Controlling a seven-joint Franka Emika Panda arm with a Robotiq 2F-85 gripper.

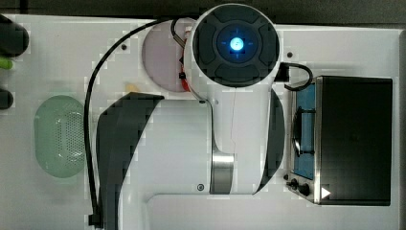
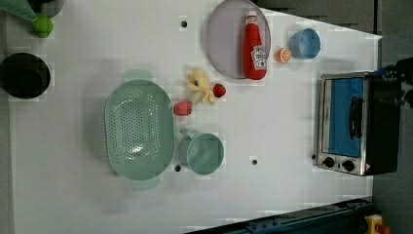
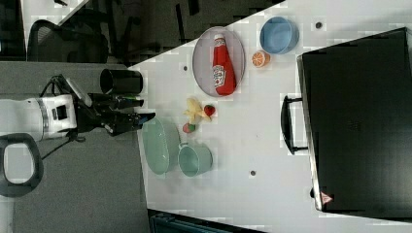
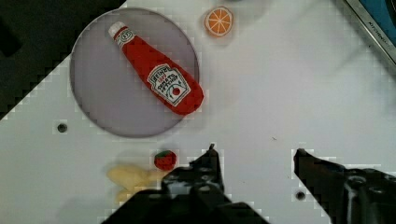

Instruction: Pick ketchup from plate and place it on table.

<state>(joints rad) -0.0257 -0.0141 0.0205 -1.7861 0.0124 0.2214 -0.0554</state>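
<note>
The white table [image 2: 292, 195] spans the left view, with a black-and-silver toaster oven [image 2: 358, 124] at the middle right of the frame and a pale green colander [image 2: 139, 129] at centre left. In the top view the arm's white body covers the frame's middle, so the mauve plate [image 1: 160, 57] peeks out as a crescent at upper centre, its contents hidden. The left view shows that plate whole, at upper centre, with the ketchup [image 2: 255, 46], a red bottle with a white cap, lying across it, its base overhanging the rim. A green cup [image 2: 204, 153] sits just beside the colander. The blue bowl [image 2: 305, 44], orange slice [image 2: 283, 55] and strawberry [image 2: 219, 90] are smaller still.

In the wrist view the gripper [image 4: 256, 156] hangs over bare table, fingers spread apart, holding nothing.
</note>
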